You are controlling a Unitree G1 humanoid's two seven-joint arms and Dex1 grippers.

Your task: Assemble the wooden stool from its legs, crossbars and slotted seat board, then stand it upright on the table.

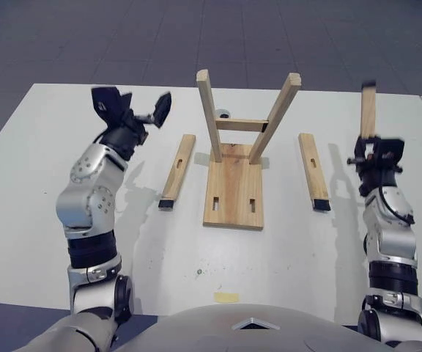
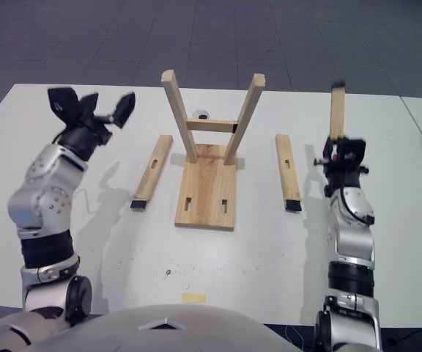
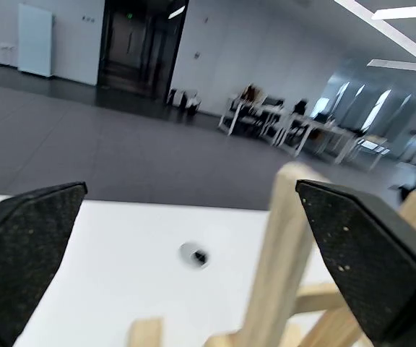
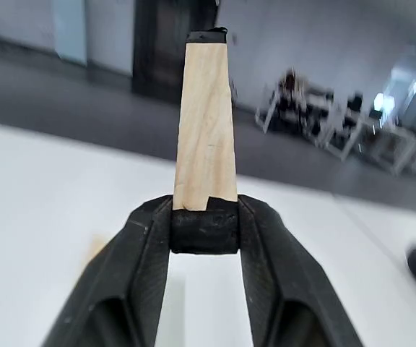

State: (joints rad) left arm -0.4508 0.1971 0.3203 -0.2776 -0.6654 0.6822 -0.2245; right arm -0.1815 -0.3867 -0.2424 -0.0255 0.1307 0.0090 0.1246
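We found the left end effector (image 1: 136, 107) spread, at 10 o'clock from the seat board (image 1: 233, 198) lying on the bench (image 1: 35, 154). The right end effector (image 1: 371, 144), at 3 o'clock, pinched a crossbar pointing forward.

I see the seat board (image 1: 233, 196) lying mid-table (image 1: 35, 183). Two upright legs (image 1: 210, 117) stand on its far end, with a crossbar (image 1: 240, 125) between them. The left loose leg (image 1: 177, 171) and the right loose leg (image 1: 313, 170) flank the board. Farther right, my right gripper (image 1: 372, 150) holds a wooden piece (image 1: 368, 110) pointing forward.
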